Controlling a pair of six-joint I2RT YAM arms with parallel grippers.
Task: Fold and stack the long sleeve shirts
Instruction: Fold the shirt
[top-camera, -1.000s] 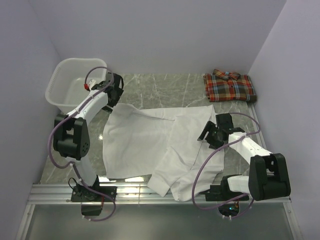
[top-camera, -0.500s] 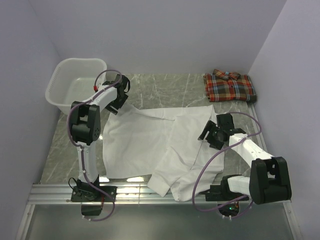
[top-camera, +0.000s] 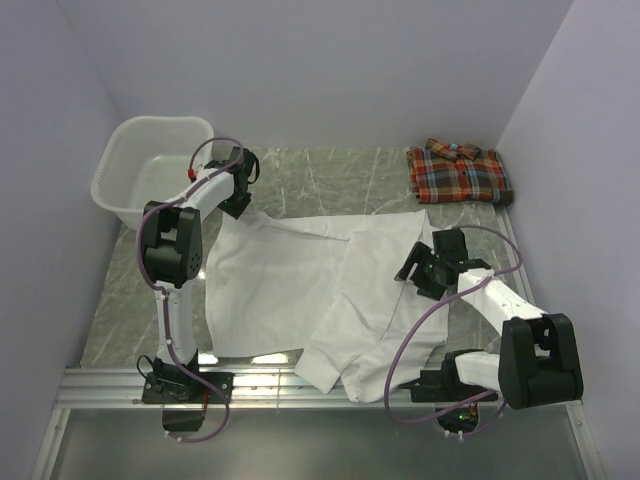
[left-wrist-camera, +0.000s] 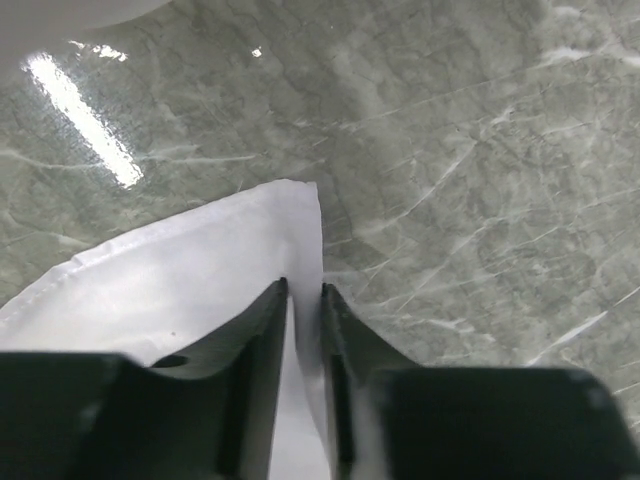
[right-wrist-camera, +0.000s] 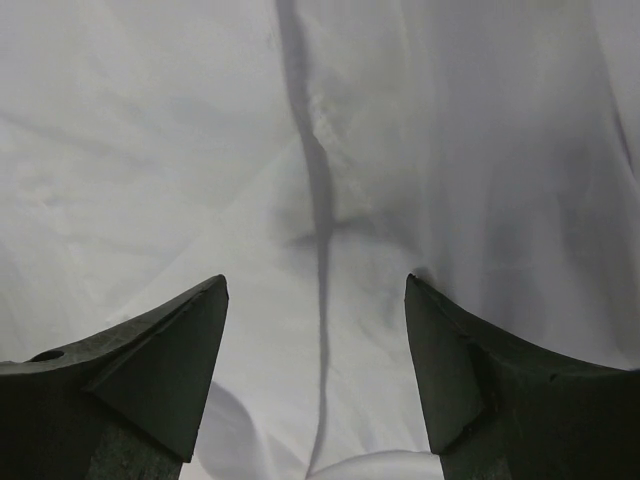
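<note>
The white long sleeve shirt (top-camera: 290, 290) lies spread and partly folded across the middle of the table. The red-orange plaid shirt (top-camera: 459, 175) lies folded at the far right corner. My left gripper (top-camera: 237, 198) is at the white shirt's far left corner. In the left wrist view its fingers (left-wrist-camera: 268, 320) are shut on that white corner (left-wrist-camera: 200, 275), with cloth pinched in the narrow gap. My right gripper (top-camera: 418, 268) hovers over the shirt's right side. Its jaws stand wide open above smooth white cloth (right-wrist-camera: 200, 150), holding nothing.
A white plastic laundry basket (top-camera: 108, 170) stands at the far left, just beside the left arm. Grey marble tabletop (left-wrist-camera: 480, 150) shows beyond the shirt corner. Purple walls close in the back and both sides. A metal rail (top-camera: 320, 385) runs along the near edge.
The left gripper has shifted slightly right from beside the basket to the white shirt's far left corner and shut on it. The right arm has barely moved.
</note>
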